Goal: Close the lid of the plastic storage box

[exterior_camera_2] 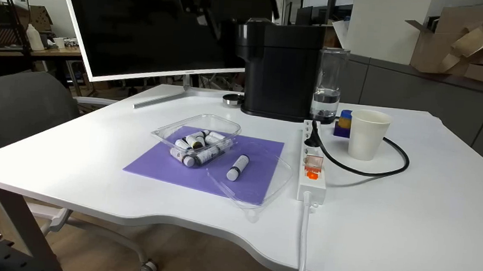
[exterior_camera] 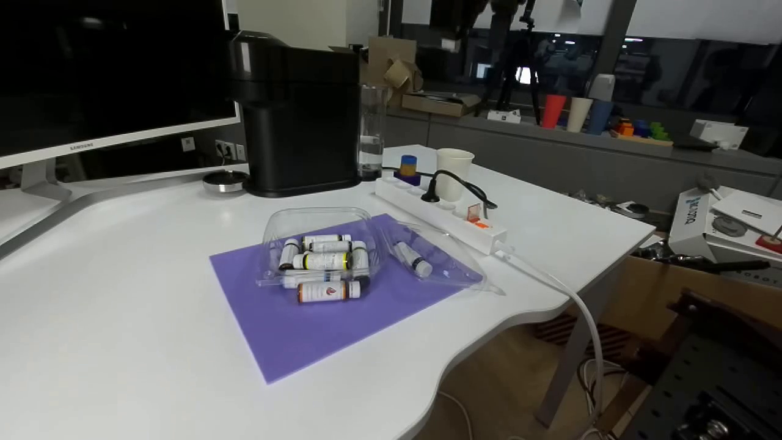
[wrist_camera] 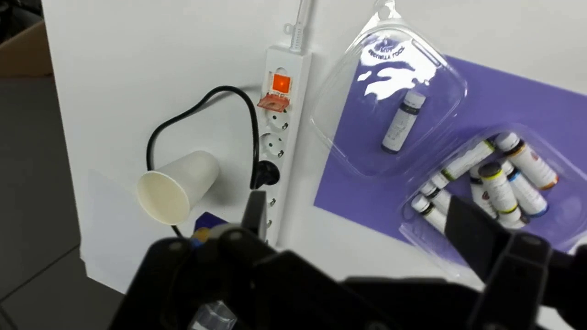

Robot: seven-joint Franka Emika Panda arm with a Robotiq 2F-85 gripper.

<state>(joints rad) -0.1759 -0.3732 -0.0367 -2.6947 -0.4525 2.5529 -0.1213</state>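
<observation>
The clear plastic storage box [exterior_camera: 317, 221] [exterior_camera_2: 224, 124] sits on a purple mat with several white-labelled vials in it. Its transparent lid [exterior_camera: 455, 260] [exterior_camera_2: 278, 190] is folded open and lies flat beside it, partly past the mat's edge. One loose vial [exterior_camera: 413, 259] [exterior_camera_2: 237, 168] lies in the lid area. In the wrist view the lid [wrist_camera: 399, 68] is at the upper right and the box [wrist_camera: 424, 243] at the right, partly hidden by a finger. My gripper [wrist_camera: 357, 224] is open and empty, above the table. Dark arm parts show at the top of both exterior views.
A white power strip [exterior_camera: 437, 214] with a black plug runs beside the lid. A white cup [exterior_camera_2: 366, 134], a small coloured block stack [exterior_camera_2: 343, 124] and a clear water tank [exterior_camera_2: 327, 90] stand near it. A black appliance [exterior_camera: 299, 116] and a monitor [exterior_camera: 110, 73] stand behind the box.
</observation>
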